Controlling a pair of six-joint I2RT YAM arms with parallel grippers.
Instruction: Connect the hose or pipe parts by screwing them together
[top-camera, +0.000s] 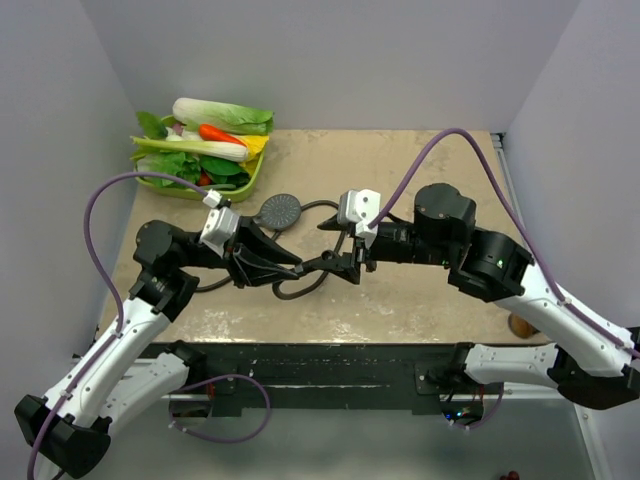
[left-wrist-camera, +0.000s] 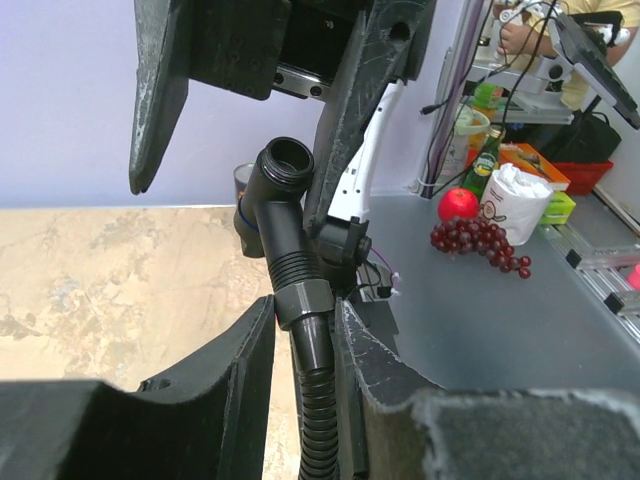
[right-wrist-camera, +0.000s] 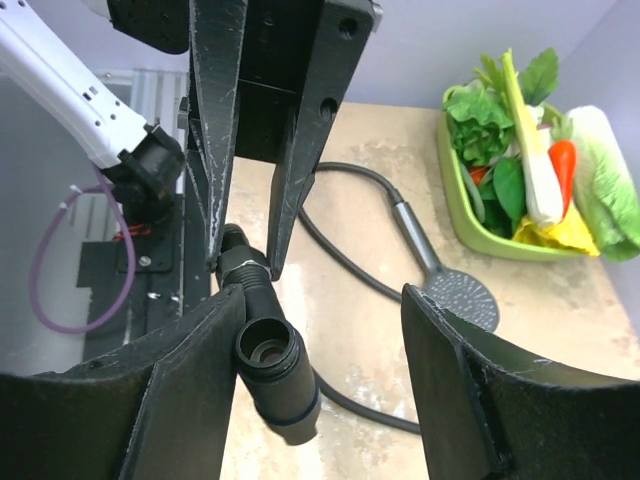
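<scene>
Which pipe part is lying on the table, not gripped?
The shower head, flat on the table; the hose fitting is clamped in the left gripper.

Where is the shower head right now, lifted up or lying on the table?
Lying: the shower head rests flat on the table, face up, beside the green tray.

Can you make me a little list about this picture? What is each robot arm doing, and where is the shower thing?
Left end effector: shut on the hose, at its end nut
Right end effector: open, fingers either side of the elbow fitting
Elbow fitting: on the held hose end, round opening uncovered
Shower head: lying face up on the table, not held
Green tray: far left corner of the table, full of vegetables
</scene>
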